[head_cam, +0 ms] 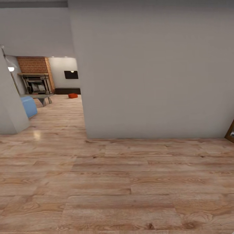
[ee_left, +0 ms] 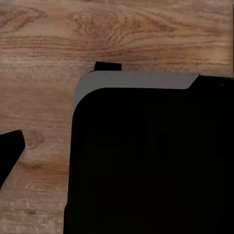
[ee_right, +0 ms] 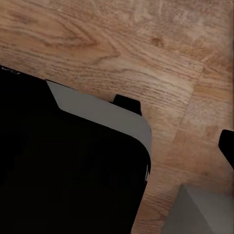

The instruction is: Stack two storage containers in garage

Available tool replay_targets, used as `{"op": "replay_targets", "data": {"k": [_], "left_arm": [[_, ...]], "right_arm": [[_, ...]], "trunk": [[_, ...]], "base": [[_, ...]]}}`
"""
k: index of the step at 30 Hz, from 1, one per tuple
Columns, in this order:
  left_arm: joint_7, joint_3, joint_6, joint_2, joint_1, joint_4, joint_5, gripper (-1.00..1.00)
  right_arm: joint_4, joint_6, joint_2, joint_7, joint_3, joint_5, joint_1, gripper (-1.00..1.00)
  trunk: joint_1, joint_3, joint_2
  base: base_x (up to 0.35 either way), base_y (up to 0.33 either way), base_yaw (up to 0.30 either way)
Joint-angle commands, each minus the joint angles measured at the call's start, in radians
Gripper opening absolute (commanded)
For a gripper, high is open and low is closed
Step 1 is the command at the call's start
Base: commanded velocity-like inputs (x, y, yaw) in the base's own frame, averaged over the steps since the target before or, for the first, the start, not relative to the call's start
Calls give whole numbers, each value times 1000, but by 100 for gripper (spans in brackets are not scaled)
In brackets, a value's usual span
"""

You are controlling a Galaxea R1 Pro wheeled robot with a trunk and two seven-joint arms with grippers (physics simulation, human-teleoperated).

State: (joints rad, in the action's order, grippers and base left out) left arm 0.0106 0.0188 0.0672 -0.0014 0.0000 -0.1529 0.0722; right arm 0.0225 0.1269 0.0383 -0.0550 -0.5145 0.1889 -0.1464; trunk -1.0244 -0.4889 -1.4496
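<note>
— One storage container (head_cam: 72, 95) is all I can make out: a small orange-red bin far off on the wood-plank floor (head_cam: 117, 182) of the living room (head_cam: 48, 81), just in front of the long dark cabinet (head_cam: 67, 91).

— What else is in that room?

— A red-brick fireplace (head_cam: 35, 74), a black TV (head_cam: 71, 74) on the back wall, a grey low bench (head_cam: 40, 97) and something blue (head_cam: 29, 105) near the left edge. A big grey wall (head_cam: 152, 71) blocks the rest.

— And the hands?

— Both wrist views look down at wood planks past a large black body with a grey rim (ee_left: 136, 80). I cannot tell whether either hand is apart or together.
</note>
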Motion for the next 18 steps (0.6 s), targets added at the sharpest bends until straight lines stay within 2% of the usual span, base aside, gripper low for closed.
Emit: {"op": "replay_targets", "data": {"k": [1,18], "left_arm": [[0,1,2,0,0,-1,8,100],[0,1,2,0,0,-1,8,100]], "right_arm": [[2,5,1,-2,-9,10,-1,100],[2,5,1,-2,-9,9,-1,100]], "trunk": [[-1,-1,0],[-1,-1,0]], "base": [[323,0,0],[323,0,0]]}}
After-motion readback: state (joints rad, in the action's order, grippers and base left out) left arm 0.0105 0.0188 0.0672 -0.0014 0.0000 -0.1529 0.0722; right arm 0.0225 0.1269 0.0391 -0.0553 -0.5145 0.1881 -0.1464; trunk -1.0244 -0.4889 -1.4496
